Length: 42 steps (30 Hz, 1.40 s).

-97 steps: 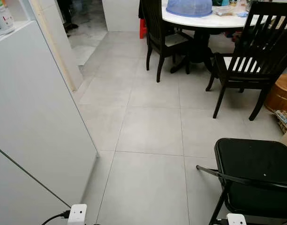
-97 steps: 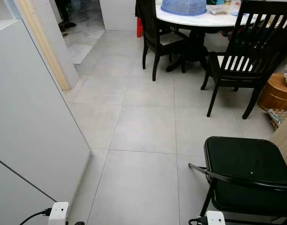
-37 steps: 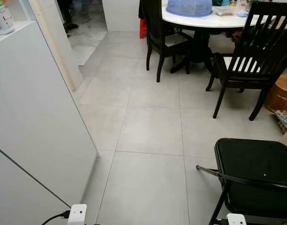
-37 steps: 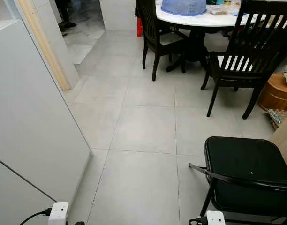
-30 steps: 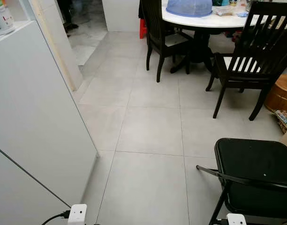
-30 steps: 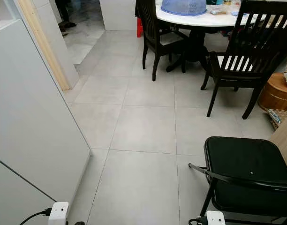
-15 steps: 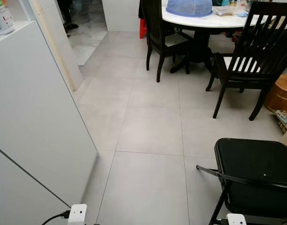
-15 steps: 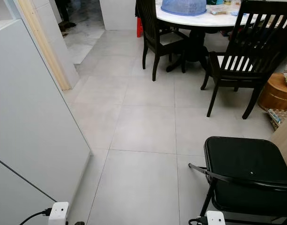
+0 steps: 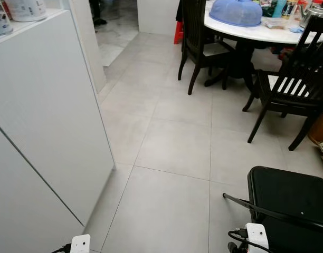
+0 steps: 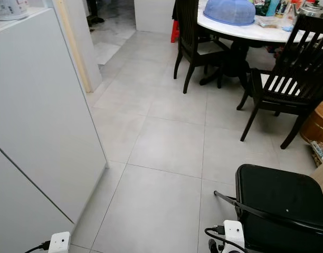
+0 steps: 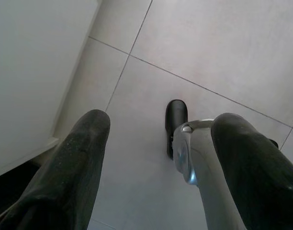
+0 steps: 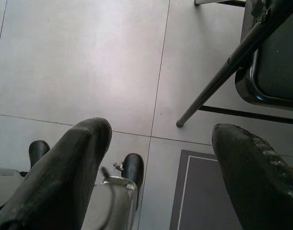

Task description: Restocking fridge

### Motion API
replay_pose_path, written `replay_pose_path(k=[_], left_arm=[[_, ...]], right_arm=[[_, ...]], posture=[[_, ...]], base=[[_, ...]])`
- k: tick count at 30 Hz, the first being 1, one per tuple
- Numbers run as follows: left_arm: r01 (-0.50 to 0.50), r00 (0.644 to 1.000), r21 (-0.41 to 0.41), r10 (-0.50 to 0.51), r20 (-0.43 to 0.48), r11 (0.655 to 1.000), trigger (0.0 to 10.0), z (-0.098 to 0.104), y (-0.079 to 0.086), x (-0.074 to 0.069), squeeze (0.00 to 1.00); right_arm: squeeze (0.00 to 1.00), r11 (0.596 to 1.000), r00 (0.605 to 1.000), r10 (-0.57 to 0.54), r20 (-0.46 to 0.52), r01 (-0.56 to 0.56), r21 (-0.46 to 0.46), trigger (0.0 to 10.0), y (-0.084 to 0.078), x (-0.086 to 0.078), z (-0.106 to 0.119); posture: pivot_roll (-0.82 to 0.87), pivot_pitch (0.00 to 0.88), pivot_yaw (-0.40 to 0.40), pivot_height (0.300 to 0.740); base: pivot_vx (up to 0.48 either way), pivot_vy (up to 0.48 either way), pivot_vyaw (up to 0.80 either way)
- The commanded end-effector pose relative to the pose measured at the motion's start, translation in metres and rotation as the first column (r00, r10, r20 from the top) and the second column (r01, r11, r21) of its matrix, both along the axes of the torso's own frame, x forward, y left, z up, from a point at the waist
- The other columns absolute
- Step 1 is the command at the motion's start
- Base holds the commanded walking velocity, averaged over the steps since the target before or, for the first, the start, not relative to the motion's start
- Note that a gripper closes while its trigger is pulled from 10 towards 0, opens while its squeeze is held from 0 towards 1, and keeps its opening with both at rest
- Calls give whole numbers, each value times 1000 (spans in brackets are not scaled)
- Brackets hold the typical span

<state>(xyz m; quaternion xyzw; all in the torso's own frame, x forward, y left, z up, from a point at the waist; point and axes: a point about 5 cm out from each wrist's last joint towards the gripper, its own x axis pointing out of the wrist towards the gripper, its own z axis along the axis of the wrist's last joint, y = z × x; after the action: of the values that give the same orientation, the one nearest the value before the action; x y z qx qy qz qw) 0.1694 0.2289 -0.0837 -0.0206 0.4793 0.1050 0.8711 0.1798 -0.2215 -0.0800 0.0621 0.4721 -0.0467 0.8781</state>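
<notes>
A tall white cabinet panel (image 9: 45,116) stands at my left, seam lines crossing its face and white containers (image 9: 25,9) on the ledge above it. Both arms hang low at my sides. My left gripper (image 11: 161,124) is open over the grey floor tiles, close beside the white panel's lower edge (image 11: 36,72). My right gripper (image 12: 161,132) is open above the tiles, close to a leg of the black folding chair (image 12: 218,81). Nothing is between either pair of fingers. The white wrist units show at the lower edge (image 9: 79,243) (image 9: 255,234).
A black folding chair (image 9: 293,200) stands close on my right. Farther off is a round white table (image 9: 256,31) with a blue food cover (image 9: 236,11) and dark wooden chairs (image 9: 293,79) (image 9: 196,37). A doorway (image 9: 114,31) opens at the far left. Open tiled floor (image 9: 172,174) lies ahead.
The whole picture has shifted right and down, so the camera has moved. More of the white panel's top and its containers show. The right wrist unit sits higher in view.
</notes>
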Motion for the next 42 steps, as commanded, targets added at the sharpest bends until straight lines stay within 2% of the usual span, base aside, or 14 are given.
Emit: replay_pose_path(k=[1,11,42], left_arm=[[38,999,25,-38,7,999,10000,1,0,1,0],[67,998,38,-68,10,997,10000,2,2,3,0],[74,997,37,-74,-7,997,10000,1,1,1,0]], right_arm=[[0,1000,1000,-22,3,22,5,10000,-2,1,1],[0,1000,1000,-8,9,8,10,10000,1,2,1],[0,1000,1000,-6,2,6,27,10000,1,1,0]], posture=[[3,0,-26,740],[-3,0,-12,740],[-4,0,-18,740]], base=[[0,0,0],[0,0,0],[0,0,800]])
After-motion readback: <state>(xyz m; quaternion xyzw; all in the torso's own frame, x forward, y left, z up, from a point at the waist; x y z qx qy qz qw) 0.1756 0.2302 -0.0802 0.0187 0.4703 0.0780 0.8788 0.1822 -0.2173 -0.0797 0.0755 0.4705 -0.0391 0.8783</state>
